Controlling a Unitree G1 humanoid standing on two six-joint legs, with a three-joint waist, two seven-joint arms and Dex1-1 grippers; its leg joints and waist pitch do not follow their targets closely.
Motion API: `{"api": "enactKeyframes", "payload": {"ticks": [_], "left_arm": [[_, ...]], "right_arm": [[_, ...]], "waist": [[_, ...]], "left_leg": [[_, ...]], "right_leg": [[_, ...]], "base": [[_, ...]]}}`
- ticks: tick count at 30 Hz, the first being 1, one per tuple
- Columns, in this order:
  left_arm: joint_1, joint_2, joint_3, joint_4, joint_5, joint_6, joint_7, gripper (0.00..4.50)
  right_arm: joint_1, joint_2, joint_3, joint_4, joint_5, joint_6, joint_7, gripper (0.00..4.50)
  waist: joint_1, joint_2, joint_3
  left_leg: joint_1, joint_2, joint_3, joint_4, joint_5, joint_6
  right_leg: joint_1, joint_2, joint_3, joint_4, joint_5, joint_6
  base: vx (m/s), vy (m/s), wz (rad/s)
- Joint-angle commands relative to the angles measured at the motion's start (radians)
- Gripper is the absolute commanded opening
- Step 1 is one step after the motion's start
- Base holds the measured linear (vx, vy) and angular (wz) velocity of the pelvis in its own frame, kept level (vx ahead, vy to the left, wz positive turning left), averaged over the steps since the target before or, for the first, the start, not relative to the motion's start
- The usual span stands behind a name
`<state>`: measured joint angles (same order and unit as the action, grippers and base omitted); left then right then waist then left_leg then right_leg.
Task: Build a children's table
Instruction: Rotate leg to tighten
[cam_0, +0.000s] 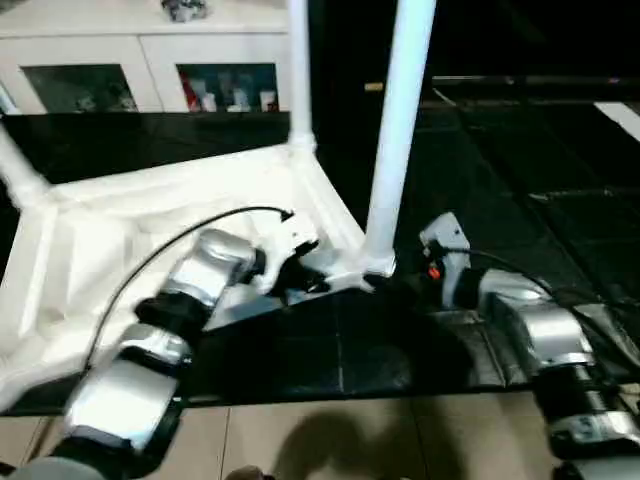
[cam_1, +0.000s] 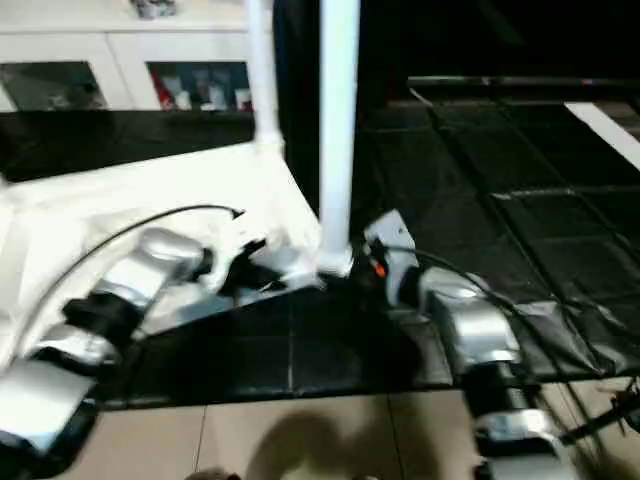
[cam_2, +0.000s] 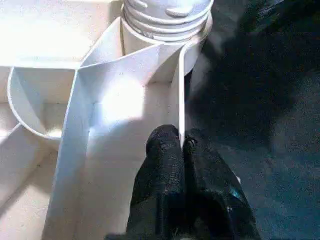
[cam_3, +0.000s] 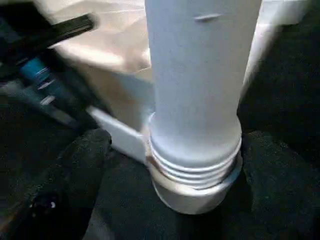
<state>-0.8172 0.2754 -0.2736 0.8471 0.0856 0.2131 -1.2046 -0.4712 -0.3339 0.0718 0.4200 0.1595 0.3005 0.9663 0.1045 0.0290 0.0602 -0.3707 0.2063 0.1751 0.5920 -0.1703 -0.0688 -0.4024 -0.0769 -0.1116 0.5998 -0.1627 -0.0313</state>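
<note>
The children's table lies upside down on the black mat, its white tabletop (cam_0: 150, 230) showing a ribbed underside. Three white legs stand up from corner sockets: the near leg (cam_0: 395, 150), a far leg (cam_0: 298, 70) and one at the left edge (cam_0: 15, 170). My left gripper (cam_2: 180, 142) is shut on the tabletop's thin rim wall (cam_2: 181, 90), just beside the near leg's socket (cam_2: 165, 30). Around the near leg's threaded base (cam_3: 195, 170), my right gripper (cam_3: 195, 170) stands open. One finger (cam_3: 80, 165) is clear of the tube and the other finger (cam_3: 280, 170) is close beside it.
A white glass-door cabinet (cam_0: 150, 60) stands at the back left. The black mat (cam_0: 520, 180) stretches to the right and behind. A tan floor strip (cam_0: 350, 440) runs along the front. A black cable (cam_0: 180, 235) arcs over my left forearm.
</note>
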Motion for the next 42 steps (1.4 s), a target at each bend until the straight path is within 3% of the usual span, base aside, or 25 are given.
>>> {"api": "enactKeyframes", "payload": {"ticks": [1, 5, 8, 13, 14, 22, 23, 26, 27, 31, 32, 37, 42], "left_arm": [[-0.004, -0.004, -0.042, -0.052, -0.006, -0.057, -0.123, 0.00], [0.009, 0.032, -0.072, -0.070, -0.006, -0.084, -0.226, 0.00], [0.015, 0.058, -0.103, -0.069, 0.005, -0.133, -0.277, 0.00], [0.016, 0.064, -0.108, -0.073, -0.001, -0.153, -0.302, 0.00], [0.019, 0.068, -0.111, -0.084, -0.006, -0.154, -0.325, 0.00], [0.028, 0.085, -0.127, -0.103, -0.006, -0.176, -0.360, 0.00], [0.029, 0.085, -0.126, -0.103, -0.004, -0.177, -0.361, 0.00], [0.031, 0.086, -0.126, -0.105, -0.001, -0.179, -0.357, 0.00], [0.032, 0.087, -0.126, -0.106, 0.000, -0.179, -0.355, 0.00], [0.035, 0.089, -0.127, -0.108, 0.001, -0.181, -0.357, 0.00], [0.035, 0.090, -0.128, -0.107, 0.000, -0.183, -0.358, 0.00], [0.035, 0.092, -0.129, -0.103, 0.001, -0.188, -0.359, 0.00], [0.036, 0.091, -0.126, -0.100, 0.000, -0.185, -0.351, 0.00]], "right_arm": [[-0.007, -0.008, 0.027, -0.046, 0.030, -0.006, 0.084, 4.47], [0.003, -0.078, 0.047, -0.078, 0.056, 0.010, 0.219, 4.47], [0.004, -0.147, 0.089, -0.096, 0.058, 0.025, 0.325, 4.47], [-0.005, -0.162, 0.111, -0.086, 0.036, 0.001, 0.352, 4.47], [-0.005, -0.161, 0.118, -0.089, 0.035, -0.003, 0.364, 4.47], [-0.011, -0.146, 0.150, -0.082, 0.038, -0.011, 0.369, 4.47], [-0.012, -0.144, 0.153, -0.076, 0.031, -0.010, 0.370, 4.21], [-0.015, -0.144, 0.158, -0.067, 0.024, -0.014, 0.366, 4.08], [-0.016, -0.145, 0.158, -0.064, 0.024, -0.016, 0.366, 3.78], [-0.018, -0.147, 0.161, -0.062, 0.028, -0.016, 0.368, 3.62], [-0.018, -0.148, 0.161, -0.062, 0.028, -0.016, 0.369, 3.35], [-0.019, -0.146, 0.162, -0.062, 0.033, -0.015, 0.374, 2.91], [-0.015, -0.142, 0.163, -0.062, 0.038, -0.019, 0.377, 2.70]], "waist": [[0.003, 0.000, -0.080], [0.020, 0.004, -0.081], [0.037, 0.004, -0.081], [0.036, 0.000, -0.080], [0.037, -0.004, -0.081], [0.038, -0.001, -0.081], [0.038, -0.002, -0.082], [0.037, -0.001, -0.082], [0.037, -0.001, -0.082], [0.036, -0.002, -0.082], [0.036, -0.002, -0.082], [0.036, -0.002, -0.081], [0.035, -0.001, -0.082]], "left_leg": [[0.014, 0.028, -0.006, -0.058, -0.192, 0.075], [0.024, 0.036, -0.006, -0.059, -0.210, 0.068], [0.023, 0.037, -0.006, -0.059, -0.213, 0.065], [0.018, 0.031, -0.007, -0.060, -0.220, 0.047], [0.016, 0.031, -0.008, -0.059, -0.208, 0.050], [0.016, 0.034, -0.009, -0.060, -0.202, 0.052], [0.016, 0.034, -0.008, -0.060, -0.201, 0.051], [0.016, 0.033, -0.008, -0.060, -0.200, 0.050], [0.015, 0.034, -0.008, -0.060, -0.200, 0.050], [0.015, 0.034, -0.008, -0.060, -0.197, 0.051], [0.015, 0.033, -0.008, -0.059, -0.197, 0.051], [0.015, 0.033, -0.008, -0.059, -0.200, 0.052], [0.015, 0.033, -0.008, -0.059, -0.199, 0.051]], "right_leg": [[0.063, -0.073, 0.055, -0.078, -0.236, -0.193], [0.056, -0.073, 0.057, -0.075, -0.224, -0.209], [0.056, -0.076, 0.061, -0.072, -0.213, -0.210], [0.061, -0.078, 0.057, -0.079, -0.279, -0.185], [0.061, -0.078, 0.058, -0.077, -0.275, -0.184], [0.059, -0.078, 0.058, -0.073, -0.253, -0.192], [0.059, -0.078, 0.058, -0.073, -0.253, -0.190], [0.059, -0.078, 0.057, -0.074, -0.260, -0.188], [0.059, -0.078, 0.057, -0.074, -0.259, -0.187], [0.059, -0.077, 0.058, -0.072, -0.247, -0.191], [0.059, -0.077, 0.058, -0.072, -0.247, -0.190], [0.059, -0.077, 0.057, -0.074, -0.266, -0.184], [0.059, -0.077, 0.057, -0.074, -0.263, -0.186]], "base": [[0.000, 0.000, 0.00], [0.000, 0.000, 0.00], [0.000, 0.000, 0.00], [0.000, 0.000, 0.00], [0.000, 0.000, 0.00], [0.000, 0.000, 0.00], [0.000, 0.000, 0.00], [0.000, 0.000, 0.00], [0.000, 0.000, 0.00], [0.000, 0.000, 0.00], [0.000, 0.000, 0.00], [0.000, 0.000, 0.00], [0.000, 0.000, 0.00]]}}
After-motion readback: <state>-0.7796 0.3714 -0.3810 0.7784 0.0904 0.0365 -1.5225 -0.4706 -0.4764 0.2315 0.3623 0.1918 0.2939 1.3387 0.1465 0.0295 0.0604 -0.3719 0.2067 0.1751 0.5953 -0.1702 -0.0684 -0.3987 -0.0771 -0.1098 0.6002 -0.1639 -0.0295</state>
